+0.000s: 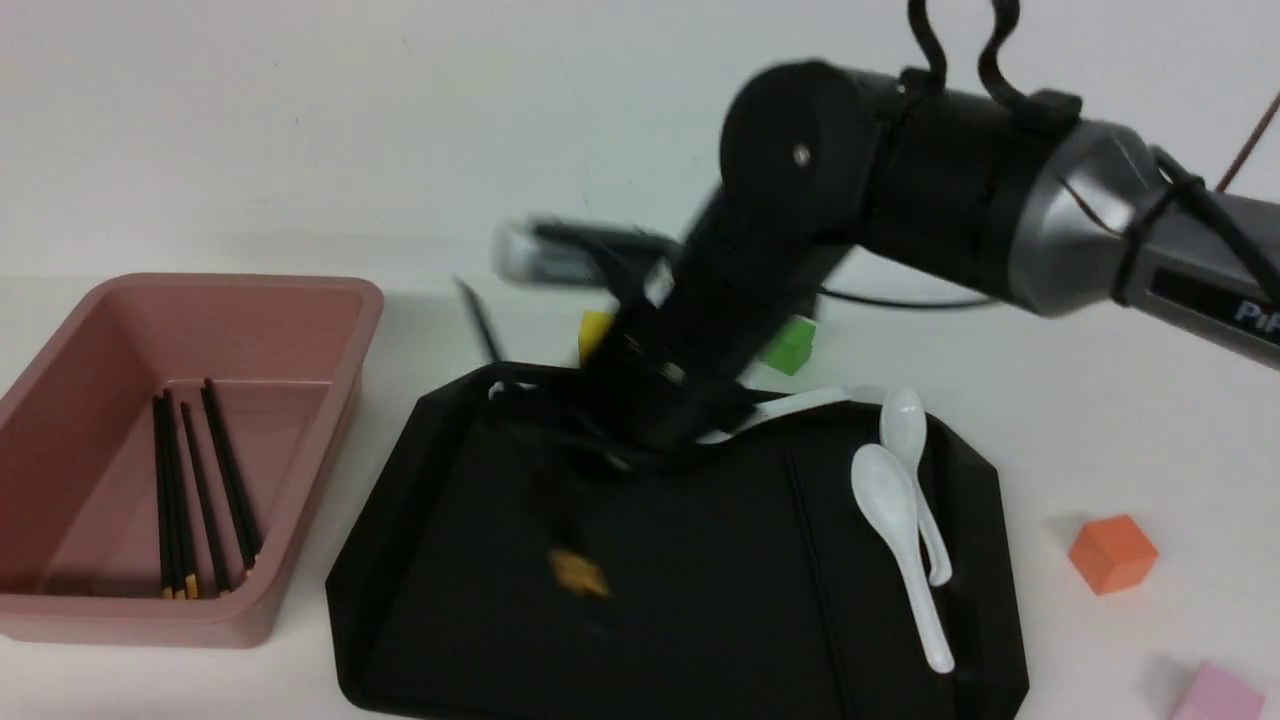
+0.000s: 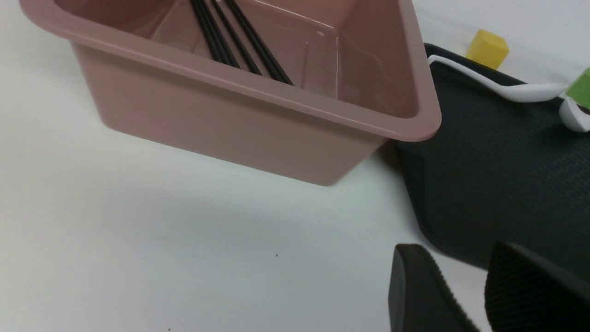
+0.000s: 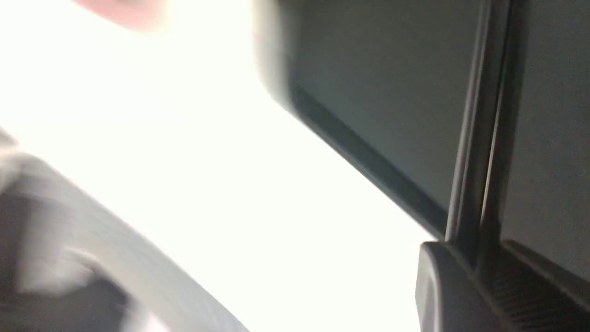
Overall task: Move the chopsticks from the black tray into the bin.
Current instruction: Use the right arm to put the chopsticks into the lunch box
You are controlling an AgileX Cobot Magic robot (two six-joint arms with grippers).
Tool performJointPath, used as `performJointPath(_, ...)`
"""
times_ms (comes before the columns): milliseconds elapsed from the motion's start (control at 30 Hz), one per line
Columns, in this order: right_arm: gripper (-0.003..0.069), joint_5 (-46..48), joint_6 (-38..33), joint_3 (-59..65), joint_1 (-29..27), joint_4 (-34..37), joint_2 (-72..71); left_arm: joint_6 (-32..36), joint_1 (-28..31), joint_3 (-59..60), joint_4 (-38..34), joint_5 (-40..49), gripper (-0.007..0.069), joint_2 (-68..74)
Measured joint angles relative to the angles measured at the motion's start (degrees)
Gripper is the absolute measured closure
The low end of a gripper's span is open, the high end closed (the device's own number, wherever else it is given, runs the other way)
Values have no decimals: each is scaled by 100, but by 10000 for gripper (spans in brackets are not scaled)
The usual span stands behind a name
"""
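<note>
The pink bin (image 1: 330,400) stands at the left with several black chopsticks (image 1: 200,490) lying in it; they also show in the left wrist view (image 2: 239,41). The black tray (image 1: 700,600) fills the middle. My right arm reaches over the tray's far left part, blurred. In the right wrist view my right gripper (image 3: 479,263) is shut on two thin black chopsticks (image 3: 477,138) above the tray (image 3: 392,92). A blurred yellow-orange tip (image 1: 578,572) shows over the tray. My left gripper (image 2: 465,295) is open and empty, low beside the bin (image 2: 258,106) and the tray's corner (image 2: 498,175).
White spoons (image 1: 890,510) lie on the tray's right side, and another (image 1: 790,405) lies on its far rim. Yellow (image 1: 595,335) and green (image 1: 790,345) blocks sit behind the tray. Orange (image 1: 1112,553) and pink (image 1: 1220,695) blocks sit on the table at the right.
</note>
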Motion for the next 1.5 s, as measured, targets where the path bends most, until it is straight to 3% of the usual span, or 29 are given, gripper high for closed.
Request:
performJointPath(167, 526, -1342, -1447, -839, 375, 1043, 716, 0, 0, 0, 0, 5, 386, 0)
performJointPath(400, 526, -2637, -2723, -2141, 799, 1684, 2166, 0, 0, 0, 0, 5, 386, 0)
performJointPath(633, 524, -3589, -3293, -2476, 1063, 1817, 2813, 0, 0, 0, 0, 5, 386, 0)
performJointPath(767, 487, -3648, -3454, -2476, 1116, 1819, 2965, 0, 0, 0, 0, 5, 386, 0)
performJointPath(933, 411, -3187, -3481, -2494, 1071, 1765, 2968, 0, 0, 0, 0, 5, 386, 0)
performJointPath(1067, 412, -2366, -3439, -2503, 943, 1430, 2833, 0, 0, 0, 0, 5, 386, 0)
performJointPath(1500, 669, 1199, -1975, -2522, 192, -885, 742, 0, 0, 0, 0, 5, 386, 0)
